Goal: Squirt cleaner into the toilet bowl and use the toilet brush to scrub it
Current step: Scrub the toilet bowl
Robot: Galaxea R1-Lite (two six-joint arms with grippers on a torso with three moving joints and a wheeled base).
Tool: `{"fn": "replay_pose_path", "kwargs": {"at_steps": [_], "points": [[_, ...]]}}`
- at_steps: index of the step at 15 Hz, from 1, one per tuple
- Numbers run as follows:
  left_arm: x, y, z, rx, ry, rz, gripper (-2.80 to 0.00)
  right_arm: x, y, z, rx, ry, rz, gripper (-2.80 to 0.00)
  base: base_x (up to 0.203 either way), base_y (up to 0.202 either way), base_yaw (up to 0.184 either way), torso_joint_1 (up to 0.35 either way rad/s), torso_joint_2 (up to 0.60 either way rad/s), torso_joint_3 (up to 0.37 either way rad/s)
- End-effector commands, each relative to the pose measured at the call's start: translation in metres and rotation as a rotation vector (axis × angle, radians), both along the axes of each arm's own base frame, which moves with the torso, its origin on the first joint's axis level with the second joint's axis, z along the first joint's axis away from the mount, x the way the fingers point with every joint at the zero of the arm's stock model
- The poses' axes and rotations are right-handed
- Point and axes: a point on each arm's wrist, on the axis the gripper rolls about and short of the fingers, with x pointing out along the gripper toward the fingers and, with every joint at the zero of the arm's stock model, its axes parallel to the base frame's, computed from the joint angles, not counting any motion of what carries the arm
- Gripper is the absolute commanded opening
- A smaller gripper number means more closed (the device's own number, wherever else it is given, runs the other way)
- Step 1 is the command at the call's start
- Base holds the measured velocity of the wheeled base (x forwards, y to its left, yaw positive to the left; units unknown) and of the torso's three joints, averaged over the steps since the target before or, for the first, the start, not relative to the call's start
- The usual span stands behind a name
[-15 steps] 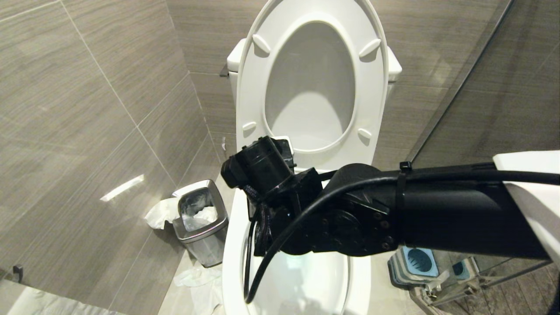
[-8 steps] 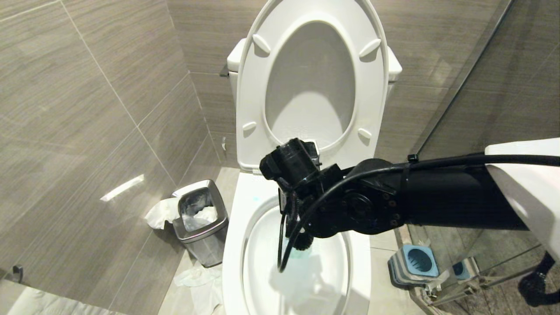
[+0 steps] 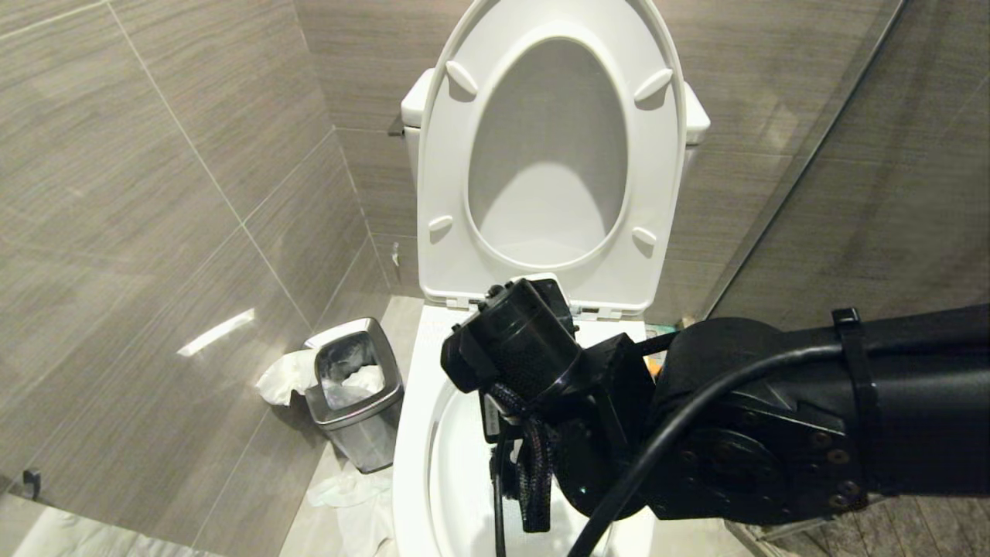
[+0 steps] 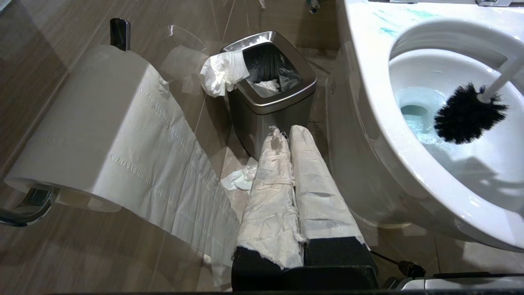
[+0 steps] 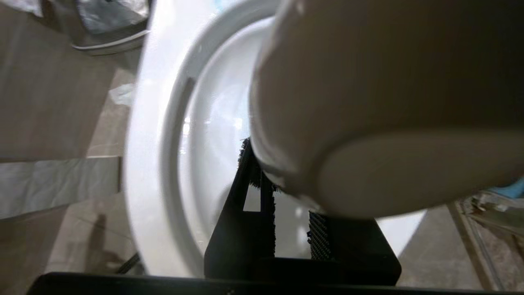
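Reaching over one toilet bowl (image 3: 414, 433), the right end effector (image 5: 286, 213) is clamped on the white handle of one toilet brush (image 4: 468, 112), whose black bristle head hangs inside the basin just above turquoise cleaner (image 4: 413, 119). The left end effector (image 4: 286, 135), its two fingers pressed together and empty, sits low beside the bowl. Beyond stand one steel waste bin (image 3: 356, 391) and one toilet roll (image 4: 82, 123).

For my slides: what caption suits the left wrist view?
Black-bristled toilet brush inside the toilet bowl over blue-tinted water, steel waste bin beside it, shut left gripper parked low.
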Motion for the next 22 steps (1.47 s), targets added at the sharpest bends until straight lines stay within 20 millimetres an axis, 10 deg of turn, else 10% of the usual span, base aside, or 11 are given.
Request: {"fn": "replay_pose_path", "kwargs": {"at_steps": [1, 11, 18, 22], "points": [[0.0, 0.0, 0.0, 0.0, 0.002, 0.001, -2.8, 0.005, 0.019, 0.004, 0.037, -0.026, 0.007, -2.8, 0.0, 0.0, 0.0, 0.0, 0.0, 0.0], [0.0, 0.0, 0.0, 0.0, 0.002, 0.001, -2.8, 0.058, 0.027, -0.036, -0.045, -0.019, -0.091, -2.8, 0.0, 0.0, 0.0, 0.0, 0.0, 0.0], [0.0, 0.0, 0.0, 0.0, 0.002, 0.001, -2.8, 0.098, 0.048, -0.11, -0.119, 0.034, -0.138, -2.8, 0.0, 0.0, 0.0, 0.0, 0.0, 0.0], [0.0, 0.0, 0.0, 0.0, 0.002, 0.001, -2.8, 0.099, 0.046, -0.082, -0.071, -0.008, -0.14, -2.8, 0.0, 0.0, 0.0, 0.0, 0.0, 0.0]]}}
